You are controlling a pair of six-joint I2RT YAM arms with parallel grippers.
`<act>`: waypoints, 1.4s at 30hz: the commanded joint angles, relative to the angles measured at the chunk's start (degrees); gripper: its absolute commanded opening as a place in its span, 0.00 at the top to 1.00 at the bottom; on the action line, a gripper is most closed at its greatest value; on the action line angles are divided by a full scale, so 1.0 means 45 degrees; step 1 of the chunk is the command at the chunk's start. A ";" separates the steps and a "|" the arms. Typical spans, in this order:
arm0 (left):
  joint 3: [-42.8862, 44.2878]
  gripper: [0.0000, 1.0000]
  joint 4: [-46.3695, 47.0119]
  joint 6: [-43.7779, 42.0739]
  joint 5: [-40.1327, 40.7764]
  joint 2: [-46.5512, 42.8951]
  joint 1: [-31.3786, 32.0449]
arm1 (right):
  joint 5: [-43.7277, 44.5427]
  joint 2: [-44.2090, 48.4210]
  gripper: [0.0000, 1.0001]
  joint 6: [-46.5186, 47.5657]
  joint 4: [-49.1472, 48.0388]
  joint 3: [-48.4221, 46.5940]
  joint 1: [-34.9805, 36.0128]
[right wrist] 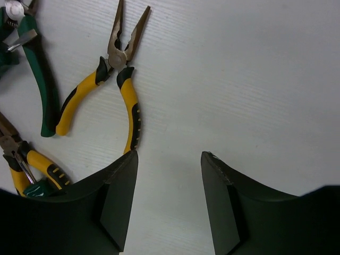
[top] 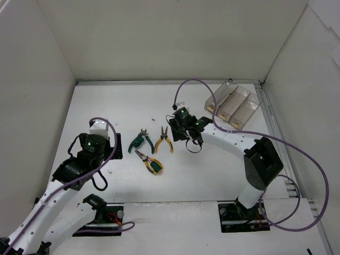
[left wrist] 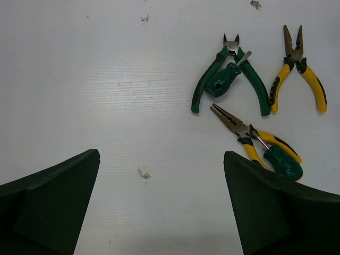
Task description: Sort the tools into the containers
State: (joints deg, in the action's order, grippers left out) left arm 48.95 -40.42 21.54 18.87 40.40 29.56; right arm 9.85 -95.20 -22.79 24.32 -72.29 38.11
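Observation:
Five tools lie mid-table. Green-handled pliers (top: 141,141) (left wrist: 255,87) (right wrist: 40,79) have a small green screwdriver (left wrist: 223,81) between their handles. Yellow-handled pliers (top: 163,141) (left wrist: 311,85) (right wrist: 130,101) lie to their right. More yellow-handled pliers, with a green screwdriver on them, lie nearer the arms. No wrenches are in view. The clear brownish tray (top: 234,105) stands at the back right. My left gripper (top: 100,128) (left wrist: 162,159) is open and empty, left of the tools. My right gripper (top: 178,130) (right wrist: 169,154) is open and empty, its left fingertip (right wrist: 127,159) at the yellow pliers' handle end.
White walls enclose the table on three sides. The tray sits close to the back right corner. Purple cables loop from both arms over the table, the right one (top: 297,143) sweeping wide to the right. Small dirt specks (left wrist: 143,173) mark the surface.

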 commanded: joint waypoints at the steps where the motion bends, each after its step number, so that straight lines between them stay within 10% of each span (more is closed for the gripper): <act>1: 0.0158 0.00 0.0526 -0.0080 -0.0014 0.0143 -0.0085 | 0.0097 -0.0660 0.52 -0.0385 -0.0365 -0.0906 0.0398; 31: 0.0177 0.00 0.0565 -0.0197 -0.0170 0.0279 -0.0085 | 0.0019 -0.4118 0.65 -0.0991 -0.0247 -0.1299 0.1063; 42: 0.0158 0.00 0.0565 -0.0158 -0.0092 0.0143 -0.0085 | 0.0448 -0.3905 1.00 -0.0796 -0.0228 -0.1084 0.1044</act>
State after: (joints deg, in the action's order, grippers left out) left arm 48.95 -40.42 21.45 18.02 40.97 29.56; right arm 9.89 -113.54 -26.39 23.22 -78.52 42.81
